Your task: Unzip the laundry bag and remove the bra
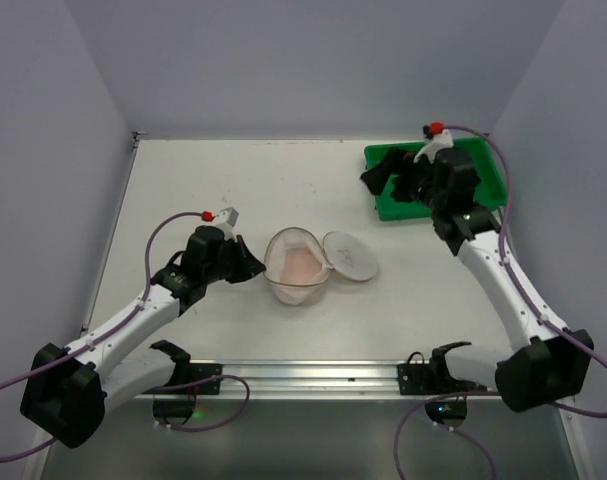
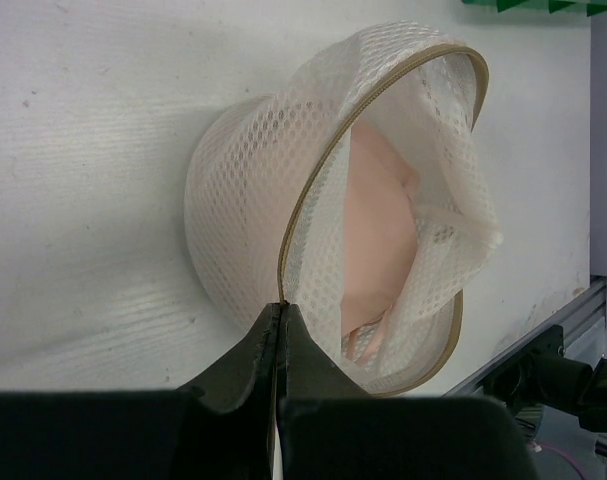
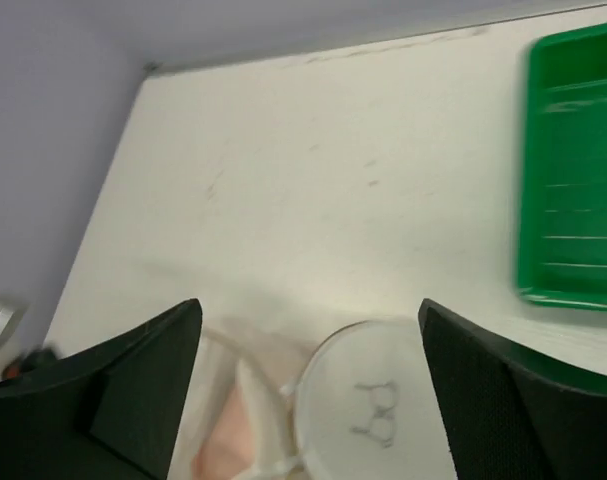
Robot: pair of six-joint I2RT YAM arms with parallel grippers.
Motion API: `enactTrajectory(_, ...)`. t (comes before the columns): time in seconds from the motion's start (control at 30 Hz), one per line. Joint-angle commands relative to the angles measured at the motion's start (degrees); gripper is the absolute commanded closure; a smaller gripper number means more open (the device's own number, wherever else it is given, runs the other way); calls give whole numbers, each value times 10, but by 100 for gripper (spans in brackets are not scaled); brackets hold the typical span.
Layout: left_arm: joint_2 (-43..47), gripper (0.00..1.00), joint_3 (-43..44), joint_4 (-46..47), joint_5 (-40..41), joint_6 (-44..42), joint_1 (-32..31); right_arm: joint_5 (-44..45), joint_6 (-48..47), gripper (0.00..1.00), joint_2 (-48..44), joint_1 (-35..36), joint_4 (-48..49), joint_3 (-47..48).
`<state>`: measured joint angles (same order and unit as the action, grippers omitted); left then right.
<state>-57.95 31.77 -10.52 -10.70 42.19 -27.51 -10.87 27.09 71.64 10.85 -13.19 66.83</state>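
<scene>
Unzipping looks done: laundry bag (image 1: 293, 275) sits centre frame on the worktop (image 1: 203, 180), flap (image 1: 350, 255) open to its right, pink bra (image 2: 383, 220) exposed inside. Left end effector (image 2: 281, 318) pinches the bag's zipper rim, arm low, reaching in from lower left. Right end effector (image 3: 310, 390) spread, empty, over green tray (image 1: 488, 160), upper right. Next, we judge: right reaches in for the bra while left anchors

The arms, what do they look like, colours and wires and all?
The left arm and right arm have white links with black joints and bases. A lilac cable loops along each, ending by a red cap. The left end effector and right end effector are black, with two wedge-shaped fingers.
</scene>
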Motion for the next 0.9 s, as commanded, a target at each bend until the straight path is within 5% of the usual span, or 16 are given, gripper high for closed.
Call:
enactTrajectory(0.0,10,100,21,-7,10,-19,0,-48,-27,12,-72,107,15,-86)
enactTrajectory(0.13,10,100,13,-13,13,-14,-1,-38,-7,30,-105,226,58,-143)
enactTrajectory(0.37,30,100,2,-25,25,-11,-1,33,-44,32,7,380,70,-135)
enactTrajectory(0.63,42,100,-9,-42,40,-13,-1,65,-35,46,150,399,106,-103)
enactTrajectory(0.87,38,100,-14,-34,33,-16,-1,99,-20,32,230,400,106,-86)
